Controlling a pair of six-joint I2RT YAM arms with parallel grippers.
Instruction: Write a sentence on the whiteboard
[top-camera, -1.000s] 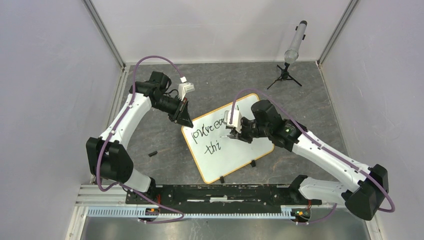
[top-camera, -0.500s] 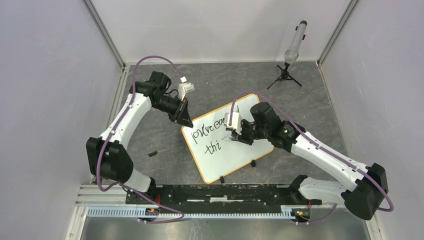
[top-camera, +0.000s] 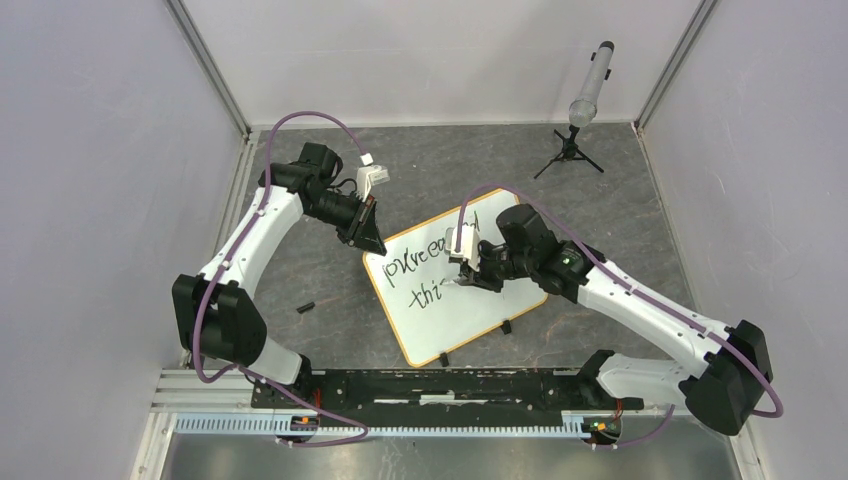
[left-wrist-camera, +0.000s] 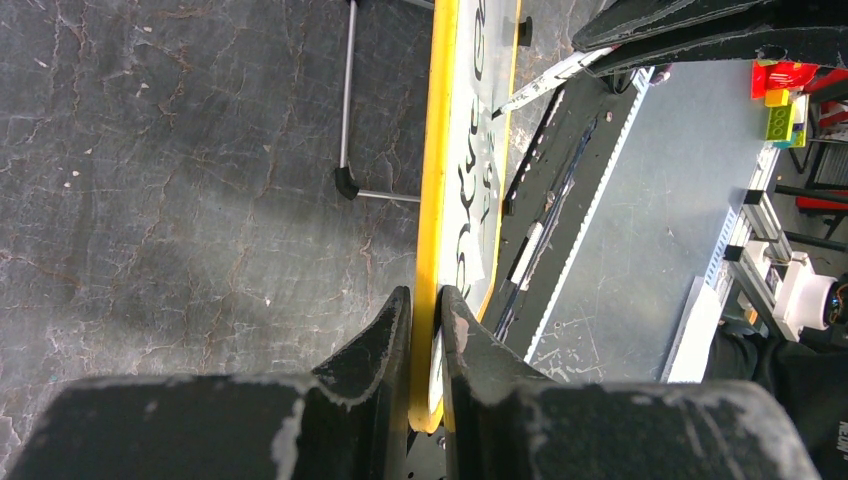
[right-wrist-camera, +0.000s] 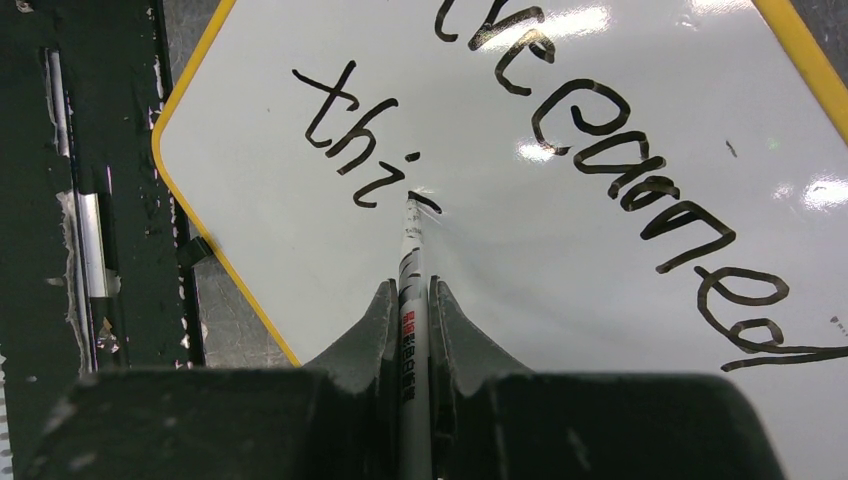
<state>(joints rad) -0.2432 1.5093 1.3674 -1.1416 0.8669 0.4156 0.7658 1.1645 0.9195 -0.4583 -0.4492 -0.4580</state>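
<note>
The whiteboard (top-camera: 462, 322) stands tilted on the grey floor, its yellow frame (left-wrist-camera: 437, 150) seen edge-on in the left wrist view. My left gripper (top-camera: 368, 243) (left-wrist-camera: 425, 295) is shut on the board's upper-left corner. My right gripper (top-camera: 465, 272) (right-wrist-camera: 411, 285) is shut on a white marker (right-wrist-camera: 411, 240). The marker's tip touches the board (right-wrist-camera: 600, 290) just after the letters "thi" (right-wrist-camera: 350, 130). The sentence (top-camera: 415, 263) runs in two slanted black lines; its upper line (right-wrist-camera: 620, 170) reads roughly "vceaned".
A small black cap (top-camera: 305, 306) lies on the floor left of the board. A grey cylinder on a black tripod (top-camera: 588, 95) stands at the back right. The black mounting rail (top-camera: 430, 385) runs along the near edge. A thin metal stand leg (left-wrist-camera: 347, 100) shows behind the board.
My right gripper has moved slightly down with the marker, and a short new stroke shows after "thi". The left arm and the board have not moved.
</note>
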